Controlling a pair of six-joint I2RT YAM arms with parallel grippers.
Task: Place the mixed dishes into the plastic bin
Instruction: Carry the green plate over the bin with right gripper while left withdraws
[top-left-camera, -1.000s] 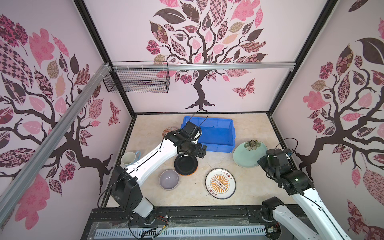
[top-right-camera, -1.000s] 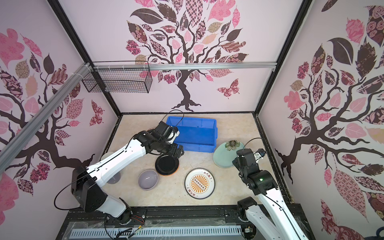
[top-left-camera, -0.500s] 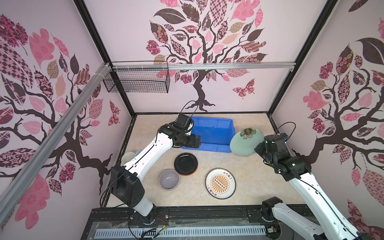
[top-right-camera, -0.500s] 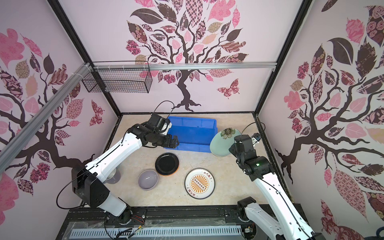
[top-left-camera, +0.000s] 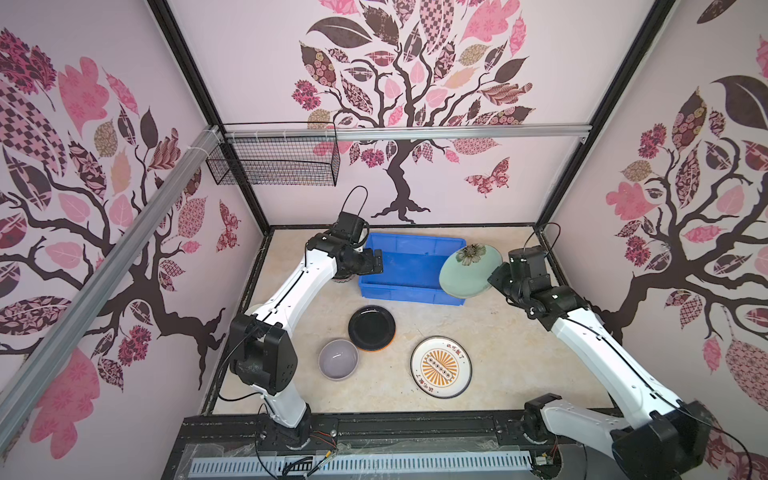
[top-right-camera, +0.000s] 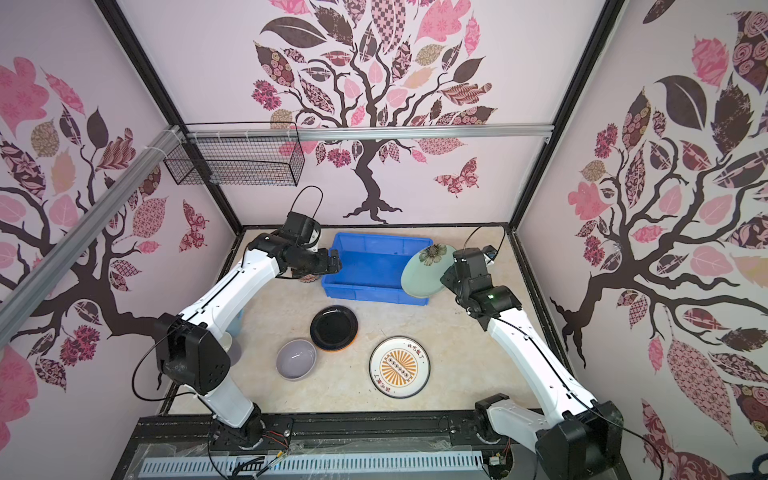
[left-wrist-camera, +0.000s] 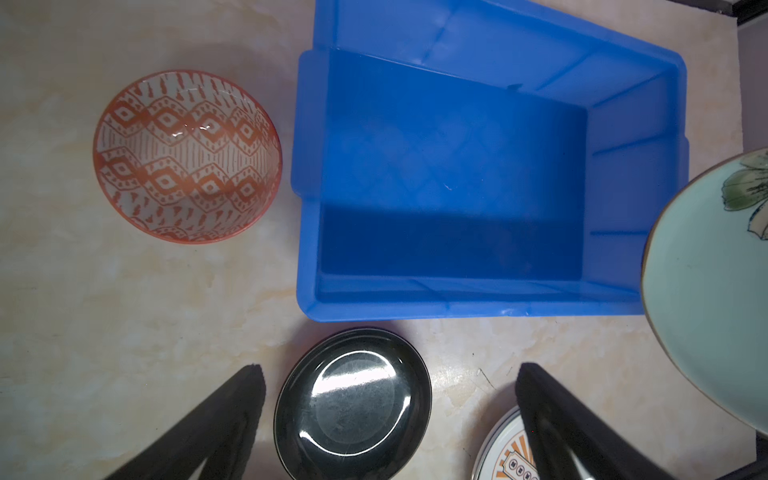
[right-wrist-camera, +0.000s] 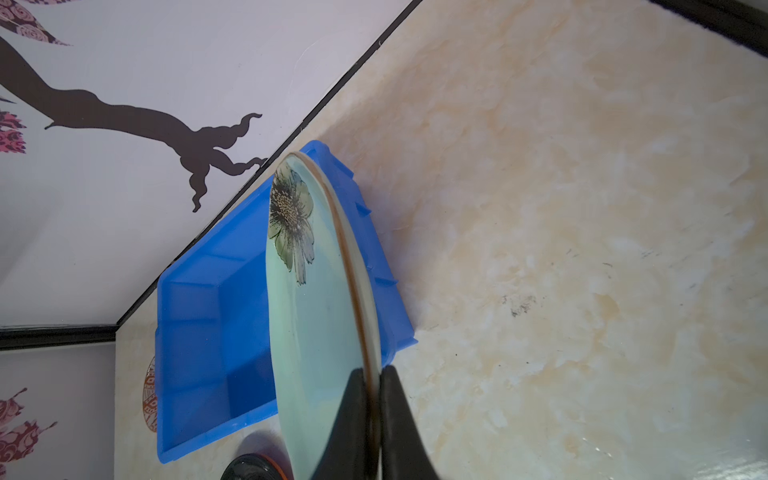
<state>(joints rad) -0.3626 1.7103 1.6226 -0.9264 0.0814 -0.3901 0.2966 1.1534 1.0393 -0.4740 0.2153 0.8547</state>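
My right gripper (right-wrist-camera: 374, 372) (top-left-camera: 494, 278) is shut on the rim of the pale green plate (right-wrist-camera: 316, 311) (top-left-camera: 467, 274). It holds the plate tilted in the air over the right end of the blue plastic bin (top-left-camera: 407, 293) (left-wrist-camera: 457, 309). The left gripper (left-wrist-camera: 388, 370) (top-left-camera: 376, 262) hangs open and empty above the bin's left end. Nothing shows inside the bin. On the table in front lie the black plate (top-left-camera: 371, 326), lavender bowl (top-left-camera: 338, 359) and sunburst plate (top-left-camera: 441, 367). The orange-patterned bowl (left-wrist-camera: 187, 156) stands left of the bin. A mug (top-right-camera: 237, 326) is mostly hidden behind the left arm.
A black wire basket (top-left-camera: 274, 166) hangs high on the back-left frame. Patterned walls close the table on three sides, with the bin near the back wall. Bare tabletop (right-wrist-camera: 582, 249) stretches to the right of the bin.
My right gripper has lifted the pale green plate off the table and carried it toward the bin. The left arm has pulled back from above the black plate to the bin's left end.
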